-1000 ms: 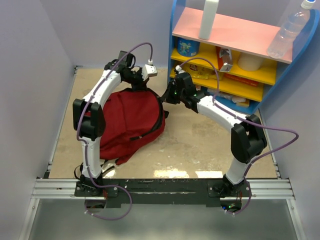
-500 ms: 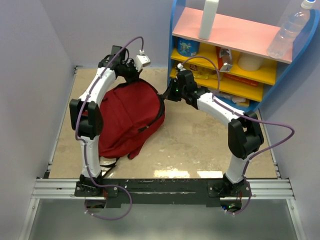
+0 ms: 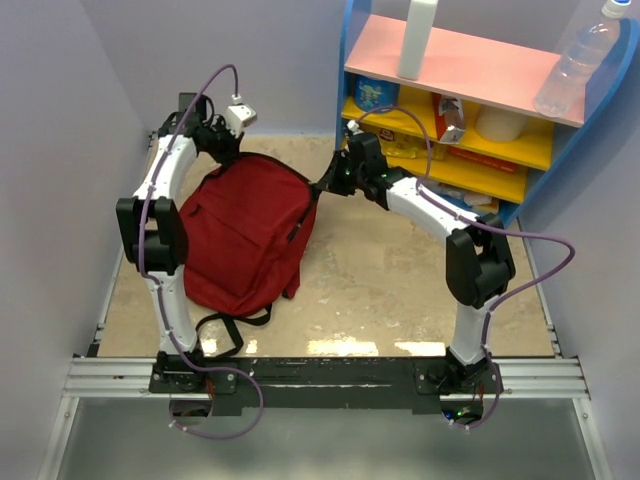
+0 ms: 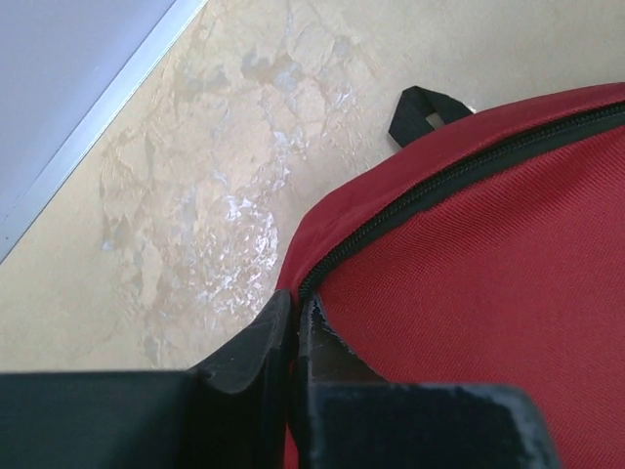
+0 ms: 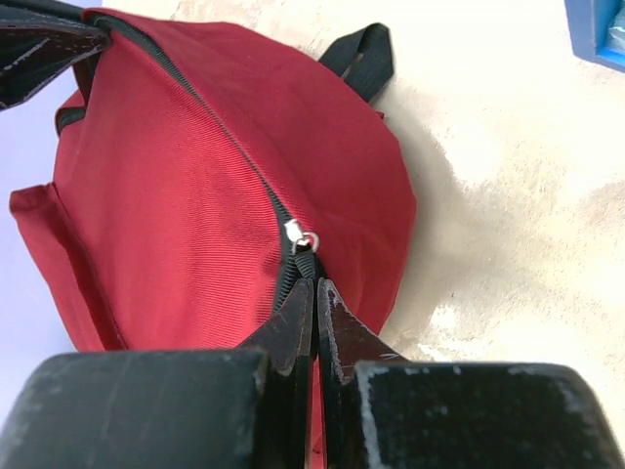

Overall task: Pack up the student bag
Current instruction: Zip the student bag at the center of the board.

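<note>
Left arm: rises steeply from its base at the near edge, then folds inward toward the far left corner, wrist tipped down over the bag's top.
Left gripper (image 3: 222, 155): jaws pinched tight on the red fabric at the bag's rim, right where the black zipper (image 4: 439, 178) ends.
Student bag (image 3: 240, 235): on the left half of the table (image 3: 400, 290), top toward the far wall, stretched taut between the two grippers; black straps (image 3: 225, 325) trail at its near end.
Carry loop (image 4: 420, 107): black, sticking out behind the rim.
Zipper pull (image 5: 301, 235): silver, just above the right fingertips.
Right gripper (image 3: 322, 187): jaws closed flat on the zipper seam at the bag's right top corner.
Right arm: climbs from its base, elbow bent high, forearm reaching left and away.
Shelf unit (image 3: 460, 120): far right, behind the right forearm.
</note>
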### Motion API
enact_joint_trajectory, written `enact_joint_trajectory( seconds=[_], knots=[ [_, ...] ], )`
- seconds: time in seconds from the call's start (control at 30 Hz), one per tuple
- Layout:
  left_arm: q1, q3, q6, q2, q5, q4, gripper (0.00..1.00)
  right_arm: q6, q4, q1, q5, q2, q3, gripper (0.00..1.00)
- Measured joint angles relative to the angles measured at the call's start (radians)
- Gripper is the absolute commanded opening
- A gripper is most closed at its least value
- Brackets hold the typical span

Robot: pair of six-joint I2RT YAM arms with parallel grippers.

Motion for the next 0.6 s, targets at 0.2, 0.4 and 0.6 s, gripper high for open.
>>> enact_joint_trajectory(
  seconds=[0.2, 0.4, 0.6],
  knots=[
    [0.0, 0.012, 0.021, -0.011, 0.105, -0.065, 0.7, 0.0, -0.019, 0.011, -0.016, 0.0, 0.018, 0.0],
    [-0.048, 0.011, 0.074, -0.086, 0.237, -0.104, 0.73, -0.001, -0.032, 0.038, -0.015, 0.0, 0.041, 0.0],
    [-0.205, 0.035, 0.164, -0.085, 0.312, -0.147, 0.71, -0.001, -0.034, 0.044, -0.011, -0.001, 0.04, 0.0]
  ],
)
